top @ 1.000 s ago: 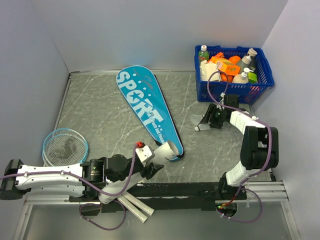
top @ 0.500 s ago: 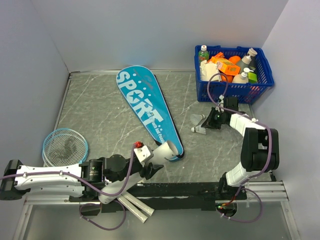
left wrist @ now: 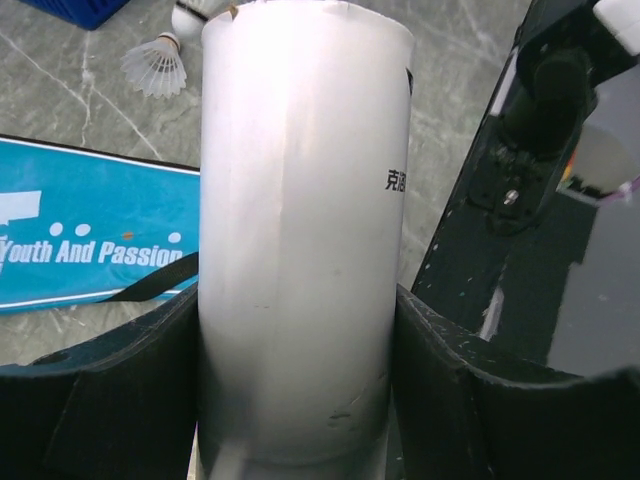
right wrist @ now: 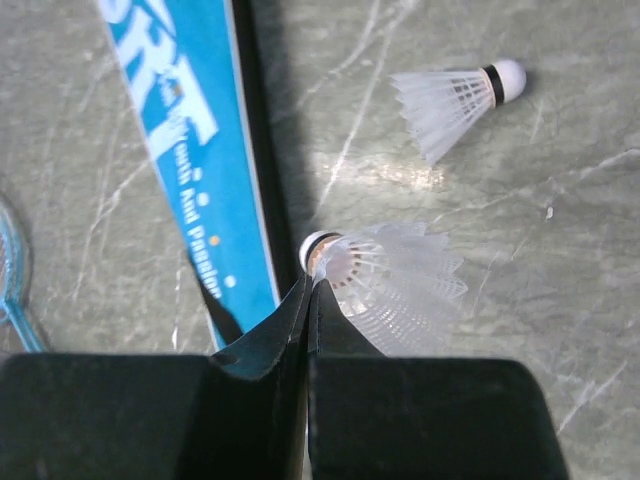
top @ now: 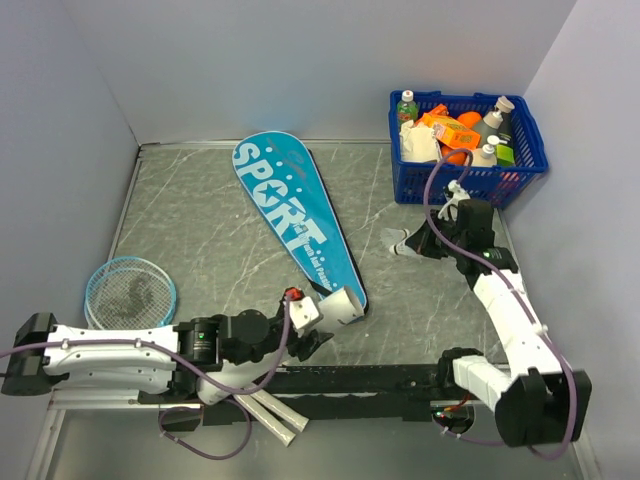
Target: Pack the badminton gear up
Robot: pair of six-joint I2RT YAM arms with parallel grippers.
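Observation:
My right gripper (right wrist: 308,285) is shut on the skirt edge of a white shuttlecock (right wrist: 385,280) and holds it above the table, below the basket (top: 418,245). A second shuttlecock (right wrist: 455,95) lies on the table just beyond it (top: 392,238). The teal SPORT bag (top: 295,220) lies diagonally mid-table. My left gripper (left wrist: 300,300) is shut on a white tube (left wrist: 300,200), which it holds by the bag's narrow end (top: 343,302). The heads of two light-blue rackets (top: 130,292) rest at the left, and their white handles (top: 272,412) stick out over the near edge.
A blue basket (top: 520,170) full of bottles and cartons stands at the back right corner, close behind the right gripper. Grey walls enclose the table on three sides. The black base rail (top: 380,380) runs along the near edge.
My right gripper has shut on a shuttlecock and raised it off the table, and its arm has straightened out. My left gripper has carried the tube slightly rightward.

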